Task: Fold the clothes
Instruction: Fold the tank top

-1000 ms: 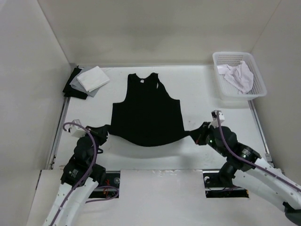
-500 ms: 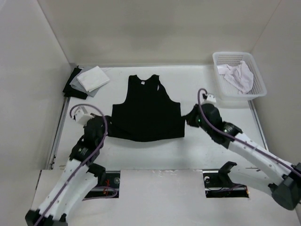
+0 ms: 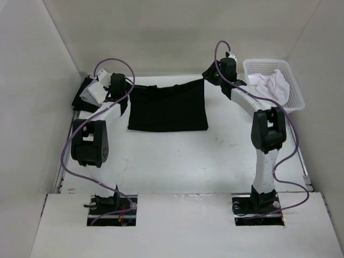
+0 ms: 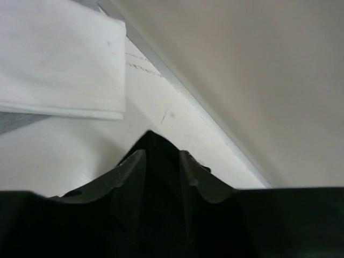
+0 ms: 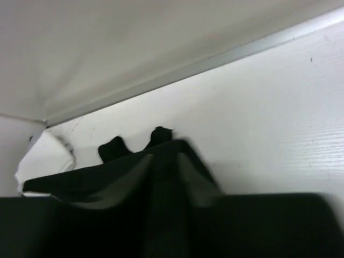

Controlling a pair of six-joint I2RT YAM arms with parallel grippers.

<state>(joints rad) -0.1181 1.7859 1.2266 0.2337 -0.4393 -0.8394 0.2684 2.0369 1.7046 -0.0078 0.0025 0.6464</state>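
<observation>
The black clothes (image 3: 167,107) lie folded in half across the far middle of the table, the top layer's edge running between my two grippers. My left gripper (image 3: 124,86) is at the garment's far-left corner and my right gripper (image 3: 208,75) at its far-right corner. In the left wrist view the gripper (image 4: 159,156) has its fingers (image 4: 131,166) apart, with a peak of black cloth (image 4: 153,141) lying between them. The right gripper (image 5: 164,161) looks the same: fingers (image 5: 191,177) apart, with black cloth (image 5: 161,148) between them.
Folded white and grey fabric squares (image 3: 97,91) sit just left of my left gripper, the white square (image 4: 54,59) close by in the wrist view. A white basket (image 3: 293,91) holding a white garment (image 3: 271,83) stands right of my right arm. The back wall is close behind both grippers.
Both arms swept from the near edge to the far edge, carrying the garment's hem over its top and folding it in half. Both pairs of jaws have parted.
</observation>
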